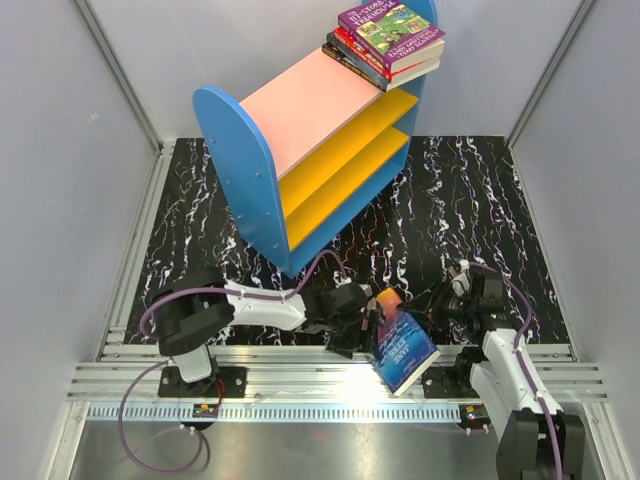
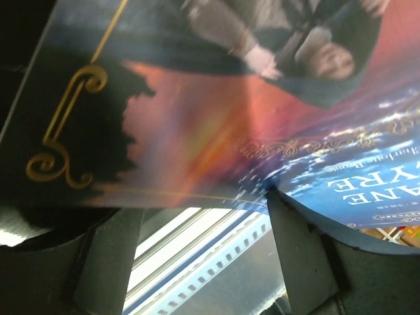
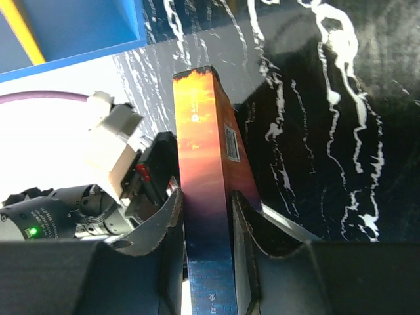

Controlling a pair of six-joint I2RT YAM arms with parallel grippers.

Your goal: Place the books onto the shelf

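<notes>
Top view: shelf (image 1: 300, 105) stood at an angle mid-bench (image 1: 470, 210), blue ends, pink top, two yellow boards. A stack of books (image 1: 392, 40) lay flat on the far end of the pink top, against the far blue panel, purple cartoon cover uppermost. One blue book (image 1: 402, 350) was off the shelf, tilted over the near edge of the bench and the metal rail (image 1: 300, 385), between the two arms. Left hand (image 1: 362, 318) sat just beside its left side, right hand (image 1: 440, 312) at its right side. Left wrist view: the blue book's (image 2: 216, 105) front cover filled most of the frame, orange sky, a figure, gold scrollwork, part of the "Jane Eyre" title. Left hand (image 2: 200, 216) was released, fingers (image 2: 302, 243) spread wide, rail (image 2: 197, 262) showing through the gap; the right-side finger's tip met the cover's lower edge, and I couldn't tell if the other one touched. Right wrist view: right hand (image 3: 206, 210) was clenched on the blue book (image 3: 200, 118), one finger (image 3: 161, 230) flat on each cover, orange-to-blue spine facing the camera. The left arm (image 3: 79, 210) sat just beyond the book on its left, a corner of the shelf's blue panel (image 3: 72, 26) top left, marbled bench (image 3: 315, 131) behind.
</notes>
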